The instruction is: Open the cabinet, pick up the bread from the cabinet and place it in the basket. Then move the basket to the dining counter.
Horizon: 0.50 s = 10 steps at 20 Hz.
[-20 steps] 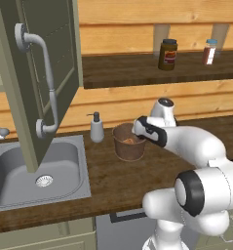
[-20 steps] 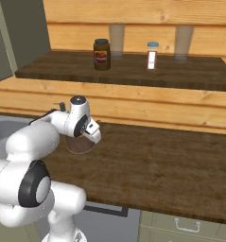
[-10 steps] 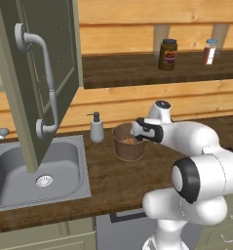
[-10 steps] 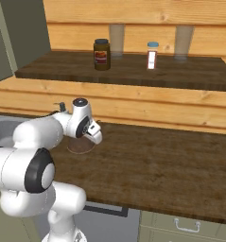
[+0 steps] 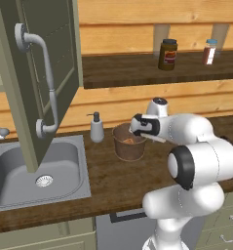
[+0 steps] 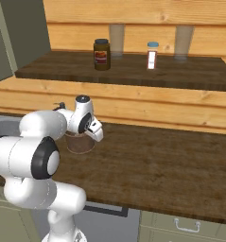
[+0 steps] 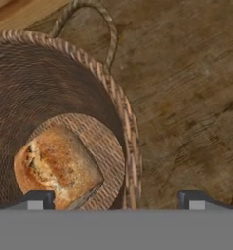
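The bread (image 7: 54,168) was seen lying on the basket (image 7: 64,88) floor in the hand view. The gripper (image 7: 115,199), jaws spread wide and empty, straddled the basket's rim; bare counter (image 6: 171,160) lay rightward.

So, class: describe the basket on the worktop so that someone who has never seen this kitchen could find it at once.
Start at the steel sink set in the dark wooden counter; just right of it stands a white soap bottle, and right of that the basket. It is the round, brown, woven one tapering toward its base, with the bread lying inside, unlike the jar and shaker on the shelf above.
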### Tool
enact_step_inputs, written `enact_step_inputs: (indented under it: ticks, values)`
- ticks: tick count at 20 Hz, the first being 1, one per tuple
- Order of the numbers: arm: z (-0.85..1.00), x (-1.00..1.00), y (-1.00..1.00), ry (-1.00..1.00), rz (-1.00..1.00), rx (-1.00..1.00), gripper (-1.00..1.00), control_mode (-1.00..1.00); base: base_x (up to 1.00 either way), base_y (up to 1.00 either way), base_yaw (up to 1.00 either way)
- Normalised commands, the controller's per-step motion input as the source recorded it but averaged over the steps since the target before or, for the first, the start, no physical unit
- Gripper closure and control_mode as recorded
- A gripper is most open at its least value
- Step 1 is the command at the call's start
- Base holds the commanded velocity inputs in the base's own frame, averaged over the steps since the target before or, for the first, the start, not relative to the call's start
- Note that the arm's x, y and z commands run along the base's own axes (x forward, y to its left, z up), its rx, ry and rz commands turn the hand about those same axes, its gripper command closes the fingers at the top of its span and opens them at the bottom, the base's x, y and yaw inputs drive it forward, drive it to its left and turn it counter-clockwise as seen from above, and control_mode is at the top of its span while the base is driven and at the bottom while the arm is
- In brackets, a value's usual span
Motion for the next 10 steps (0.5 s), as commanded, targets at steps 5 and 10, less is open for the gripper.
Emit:
enact_step_inputs:
  ticks: [5, 10]
  values:
    - [-0.18, 0.0, 0.0, 0.03, 0.0, 0.01, -1.0, -1.0, 0.0, 0.0, 0.0]
    - [-0.34, 0.0, 0.0, 0.14, 0.0, 0.05, -1.0, -1.0, 0.0, 0.0, 0.0]
